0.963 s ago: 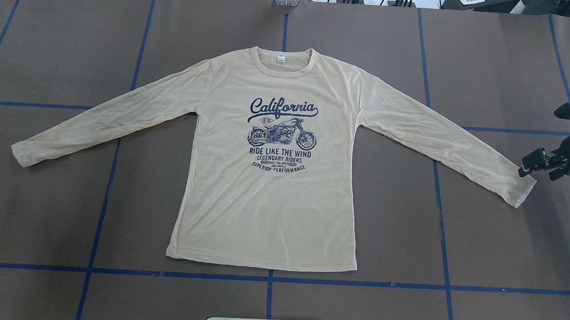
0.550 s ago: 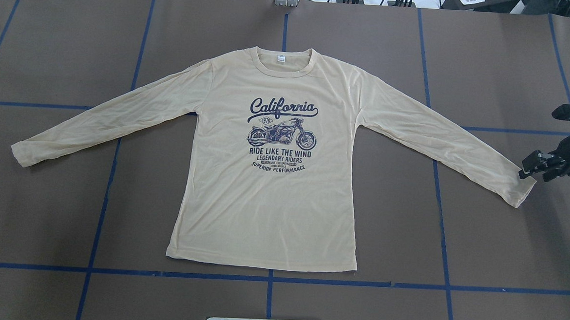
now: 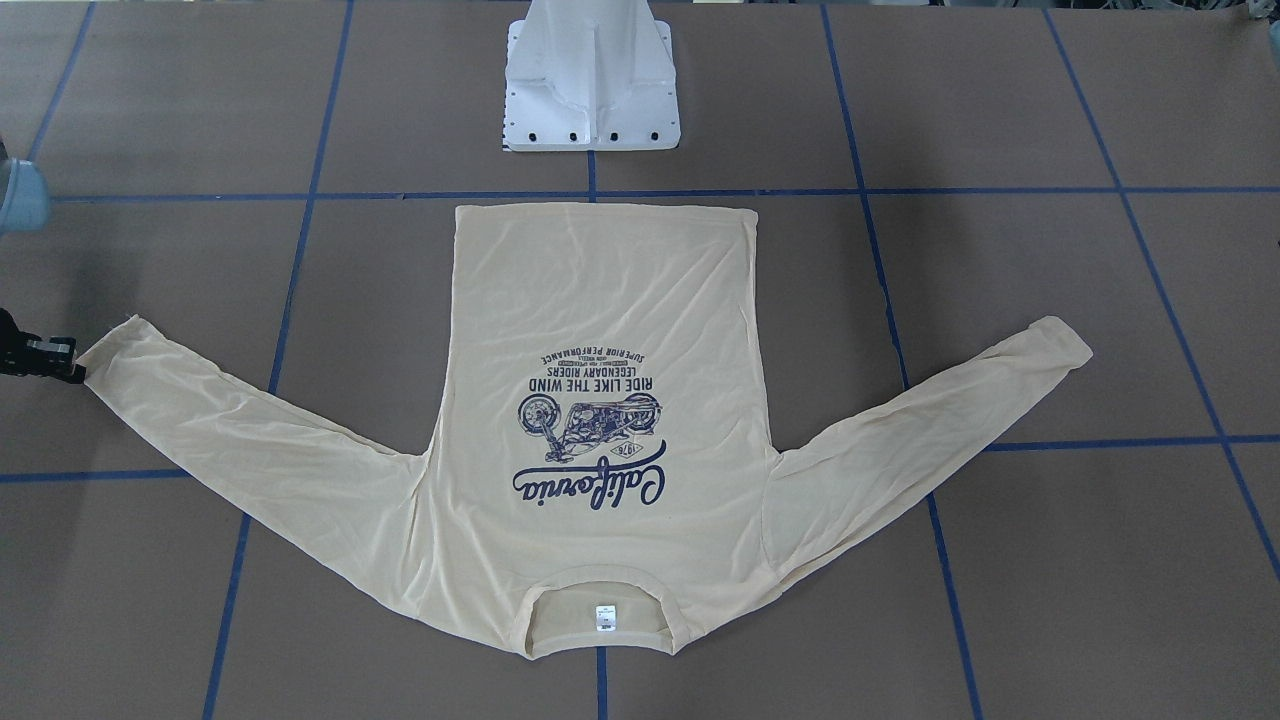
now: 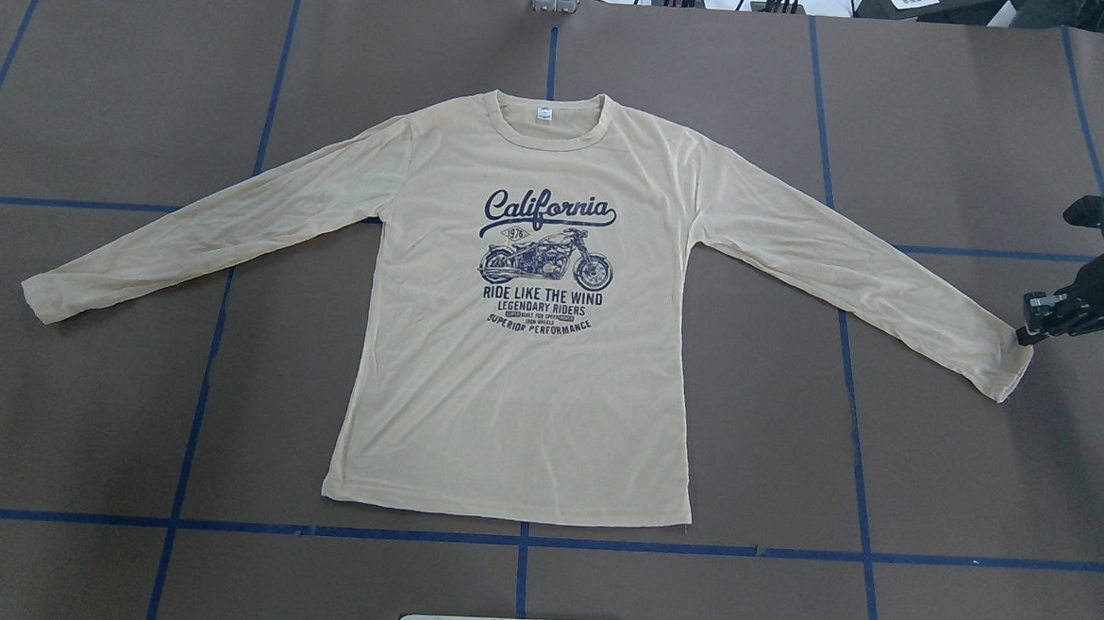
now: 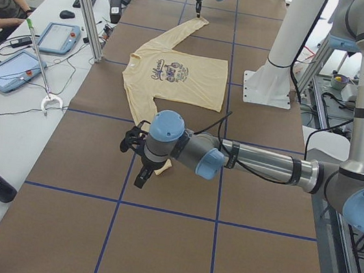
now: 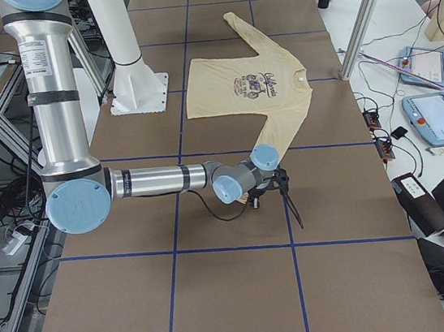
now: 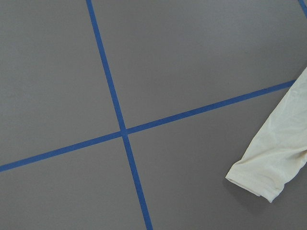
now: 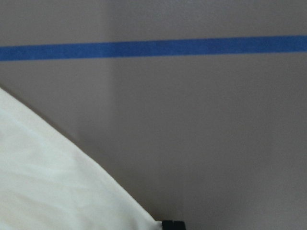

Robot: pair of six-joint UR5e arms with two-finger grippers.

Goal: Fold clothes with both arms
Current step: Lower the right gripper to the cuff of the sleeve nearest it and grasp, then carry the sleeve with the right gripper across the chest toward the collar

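Overhead exterior: right jaws closed on T-shirt (image 4: 519,393) cuff

1. The right arm (image 6: 154,180) reaches out low and nearly level, and its wrist bends downward at the end.
2. The right gripper (image 4: 1030,327) points down and inward. Its jaws are closed.
3. The left arm (image 5: 261,164) also extends low and level, with its wrist joints folded toward the front.
4. The left gripper (image 5: 141,177) hangs pointing down. Only the side view shows it, so its jaw state cannot be judged.
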